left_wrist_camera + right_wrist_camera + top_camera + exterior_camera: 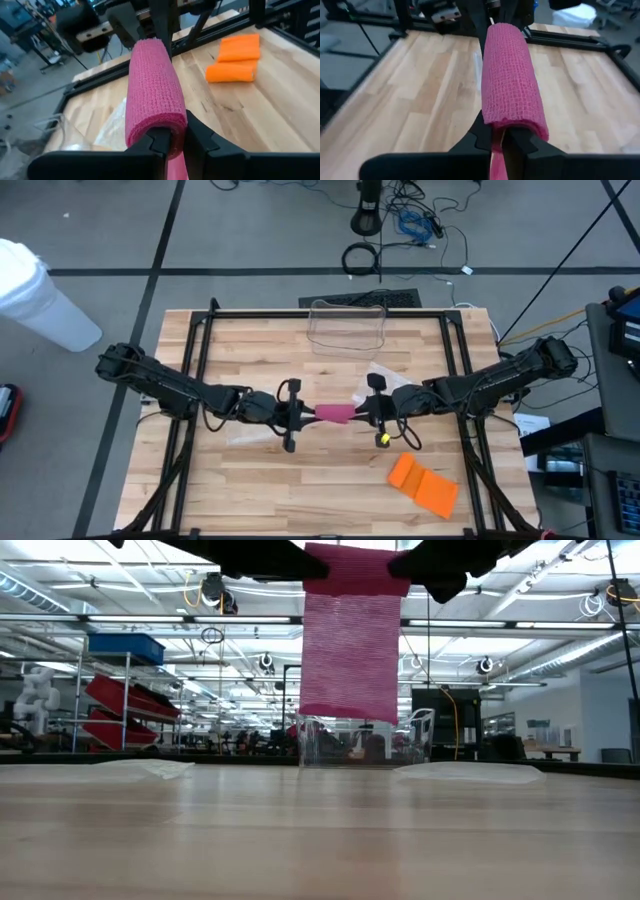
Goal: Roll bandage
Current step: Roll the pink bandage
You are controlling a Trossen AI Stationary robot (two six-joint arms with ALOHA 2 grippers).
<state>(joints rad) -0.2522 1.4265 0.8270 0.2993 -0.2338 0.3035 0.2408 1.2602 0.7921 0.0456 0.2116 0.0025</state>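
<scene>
A pink bandage [334, 414], rolled into a tube, is held level in the air over the middle of the table, between my two grippers. In the low view its loose tail [350, 650] hangs straight down from the roll and ends clear of the tabletop. My left gripper [300, 418] is shut on the roll's left end. My right gripper [364, 412] is shut on its right end. Each wrist view looks along the roll [152, 95] [512, 80] toward the other gripper. My left gripper [172, 140] pinches the roll's left end [157, 131] between its two fingers. It comes in nearly level from the table's left, with the fingers along the roll. Pink cloth shows in the gap between the fingers. The roll is lifted clear. My right gripper [502, 137] pinches the roll's right end [512, 125] between its two fingers. It comes in nearly level from the table's right, along the roll. A strip of pink cloth shows between the fingers. The roll stays level, and the tail hangs slack below it.
An orange bandage [425, 483] lies partly unrolled on the table, near right. A clear plastic container [347, 327] stands at the far middle. Clear plastic wrappers [385, 375] [240, 435] lie close to each arm. A black frame [200, 330] edges the table.
</scene>
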